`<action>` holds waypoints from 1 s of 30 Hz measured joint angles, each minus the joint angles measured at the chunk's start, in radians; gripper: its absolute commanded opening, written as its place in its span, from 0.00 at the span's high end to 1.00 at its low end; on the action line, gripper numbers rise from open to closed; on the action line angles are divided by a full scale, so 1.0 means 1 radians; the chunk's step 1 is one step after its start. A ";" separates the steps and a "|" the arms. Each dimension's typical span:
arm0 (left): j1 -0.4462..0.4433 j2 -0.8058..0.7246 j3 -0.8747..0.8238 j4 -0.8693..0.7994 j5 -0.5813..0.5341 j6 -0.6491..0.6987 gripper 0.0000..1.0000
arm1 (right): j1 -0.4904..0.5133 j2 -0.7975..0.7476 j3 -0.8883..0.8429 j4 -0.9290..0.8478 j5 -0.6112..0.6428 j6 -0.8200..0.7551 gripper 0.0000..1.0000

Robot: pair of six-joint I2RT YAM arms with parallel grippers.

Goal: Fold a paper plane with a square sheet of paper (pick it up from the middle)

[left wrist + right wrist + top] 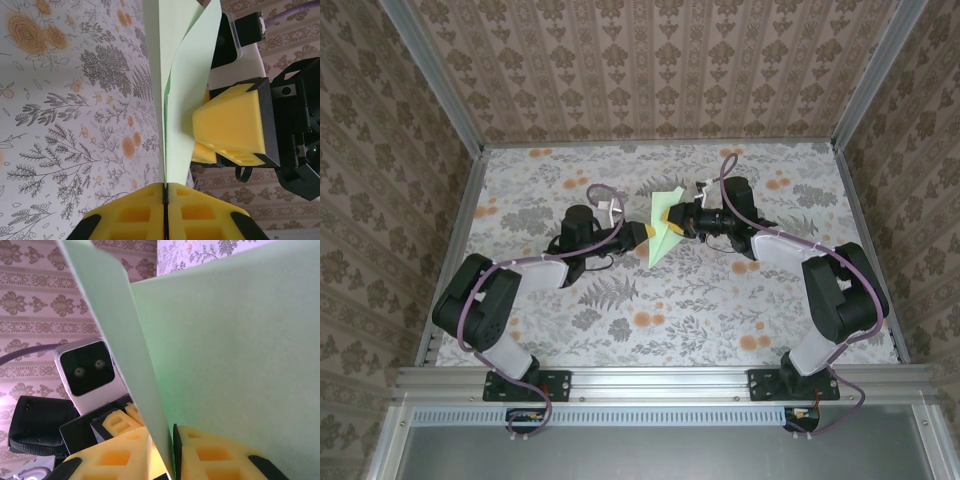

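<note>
Paper (663,228), green and partly folded, hung above the table (740,300), a bit toward 12 o'clock from its middle. The left gripper (165,192), at the paper's 9 o'clock, pinched its edge tight. The right gripper (167,442), at 3 o'clock, had a flap between its fingers, but did not squeeze it. A loose hold there could let the fold spring open. Up close, the paper ran out of view.

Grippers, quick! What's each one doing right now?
Left gripper: closed on the green paper.
Right gripper: paper sits between its jaws; not squeezing it.
</note>
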 measured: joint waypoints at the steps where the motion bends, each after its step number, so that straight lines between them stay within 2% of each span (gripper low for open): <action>1: 0.003 0.000 0.000 0.000 0.000 0.000 0.92 | -0.002 0.000 0.000 -0.010 0.000 -0.003 0.62; 7: 0.026 -0.034 -0.023 -0.079 -0.013 0.035 0.93 | -0.025 -0.017 0.002 -0.127 0.031 -0.060 0.40; 9: 0.040 -0.074 -0.026 -0.167 -0.036 0.077 0.92 | -0.038 -0.043 0.002 -0.180 0.062 -0.093 0.35; 11: 0.047 -0.137 -0.008 -0.348 -0.103 0.160 0.92 | -0.046 -0.082 0.001 -0.242 0.112 -0.135 0.32; 15: 0.013 -0.230 0.130 -0.779 -0.354 0.354 0.92 | -0.050 -0.160 -0.011 -0.328 0.220 -0.205 0.28; 20: -0.051 -0.285 0.297 -1.154 -0.687 0.504 0.92 | -0.049 -0.213 -0.050 -0.402 0.349 -0.259 0.27; 26: -0.134 -0.217 0.430 -1.438 -1.025 0.559 0.92 | -0.049 -0.243 -0.097 -0.479 0.466 -0.285 0.27; 30: -0.187 -0.102 0.492 -1.514 -1.165 0.552 0.92 | -0.049 -0.277 -0.106 -0.504 0.525 -0.288 0.27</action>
